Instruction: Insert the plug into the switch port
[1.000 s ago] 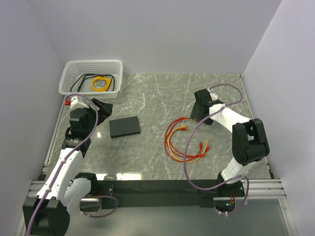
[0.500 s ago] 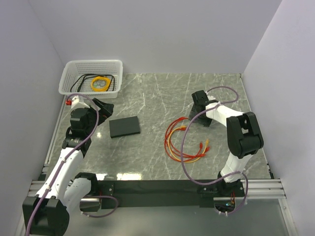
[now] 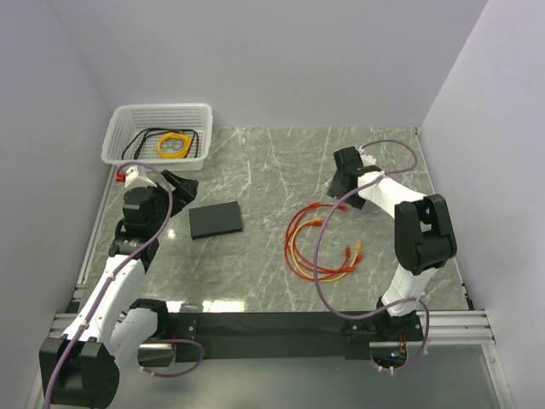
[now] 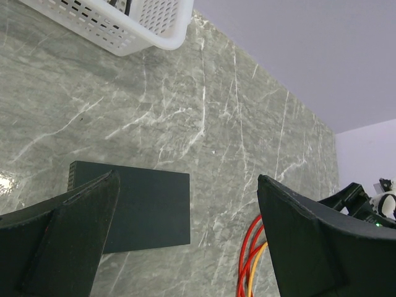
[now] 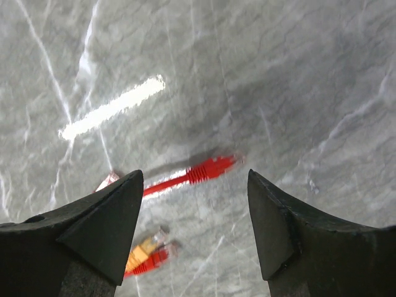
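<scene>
The switch is a flat black box [image 3: 215, 220] lying on the marble left of centre; in the left wrist view the box [image 4: 148, 207] lies below my fingers, and its port does not show in any view. A red plug [image 5: 213, 168] on its thin red cord lies on the marble directly under my right gripper [image 5: 195, 180], which is open and holds nothing. From above, that plug [image 3: 317, 207] tips the coiled red cords [image 3: 296, 243], just left of my right gripper [image 3: 341, 183]. My left gripper [image 3: 179, 183] [image 4: 187, 180] is open and empty, hanging behind and left of the box.
A white mesh basket [image 3: 119, 141] with a yellow coil [image 3: 174, 145] and a black cable stands at the back left. An orange-yellow plug [image 5: 145, 246] and another red plug [image 5: 158, 257] lie near my right gripper's left finger. Side walls close in the table.
The right arm has folded in closer and its gripper has shifted slightly towards the far side, above the red plug. The left arm has hardly moved.
</scene>
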Robot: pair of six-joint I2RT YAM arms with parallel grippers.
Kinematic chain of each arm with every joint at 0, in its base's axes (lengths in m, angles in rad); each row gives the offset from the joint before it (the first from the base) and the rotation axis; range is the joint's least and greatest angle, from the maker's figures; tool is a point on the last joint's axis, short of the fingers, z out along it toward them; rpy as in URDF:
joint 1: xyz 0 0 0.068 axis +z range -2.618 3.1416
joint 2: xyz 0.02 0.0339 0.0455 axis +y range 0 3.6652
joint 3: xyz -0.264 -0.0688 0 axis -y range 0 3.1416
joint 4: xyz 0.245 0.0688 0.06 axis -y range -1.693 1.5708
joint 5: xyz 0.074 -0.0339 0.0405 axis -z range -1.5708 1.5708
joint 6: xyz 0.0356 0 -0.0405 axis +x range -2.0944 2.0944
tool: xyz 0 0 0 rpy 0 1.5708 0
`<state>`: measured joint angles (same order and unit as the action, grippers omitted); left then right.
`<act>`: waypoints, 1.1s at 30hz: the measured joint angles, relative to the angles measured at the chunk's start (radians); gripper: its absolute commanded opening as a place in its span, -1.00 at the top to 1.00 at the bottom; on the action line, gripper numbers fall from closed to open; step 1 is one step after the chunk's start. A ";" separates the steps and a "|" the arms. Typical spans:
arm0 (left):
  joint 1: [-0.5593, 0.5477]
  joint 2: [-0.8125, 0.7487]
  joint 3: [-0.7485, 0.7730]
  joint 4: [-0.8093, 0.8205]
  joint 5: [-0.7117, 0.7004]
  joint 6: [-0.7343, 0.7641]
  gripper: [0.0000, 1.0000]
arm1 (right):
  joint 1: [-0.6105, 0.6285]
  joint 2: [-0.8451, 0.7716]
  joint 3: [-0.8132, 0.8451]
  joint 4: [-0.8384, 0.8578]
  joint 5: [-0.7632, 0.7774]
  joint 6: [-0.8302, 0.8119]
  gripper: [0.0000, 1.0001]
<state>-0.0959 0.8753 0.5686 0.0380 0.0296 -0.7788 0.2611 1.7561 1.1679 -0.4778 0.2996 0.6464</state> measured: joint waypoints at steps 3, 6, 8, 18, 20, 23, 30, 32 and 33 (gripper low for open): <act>-0.003 0.000 0.000 0.002 0.000 0.000 -0.99 | -0.002 0.034 0.030 -0.017 0.019 0.003 -0.48; -0.005 0.000 -0.003 0.003 0.000 0.000 -0.99 | -0.002 0.052 0.037 -0.032 0.024 0.003 -0.46; -0.006 0.000 -0.004 0.002 0.000 0.000 -0.99 | -0.002 0.061 0.037 -0.040 0.024 0.003 -0.46; -0.013 0.000 -0.006 0.003 0.000 0.000 -0.99 | -0.002 0.072 0.037 -0.059 0.012 0.003 -0.27; -0.014 0.000 -0.007 0.003 0.000 0.000 -0.99 | -0.002 0.076 0.037 -0.060 0.012 0.003 -0.24; -0.016 0.000 -0.008 0.003 0.000 0.000 -0.99 | -0.002 0.082 0.037 -0.064 0.012 0.000 -0.11; -0.017 0.005 -0.008 0.003 -0.001 0.000 -0.99 | -0.002 0.090 0.038 -0.072 0.000 -0.005 -0.29; -0.017 0.006 -0.008 0.002 -0.001 0.000 -0.99 | -0.002 0.092 0.038 -0.073 -0.005 -0.006 -0.30; -0.017 0.006 -0.008 0.003 -0.001 0.000 -0.99 | -0.002 0.092 0.038 -0.074 -0.008 -0.006 -0.30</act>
<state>-0.1127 0.8810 0.5610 0.0406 0.0288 -0.7788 0.2592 1.8484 1.2057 -0.5514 0.2913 0.6407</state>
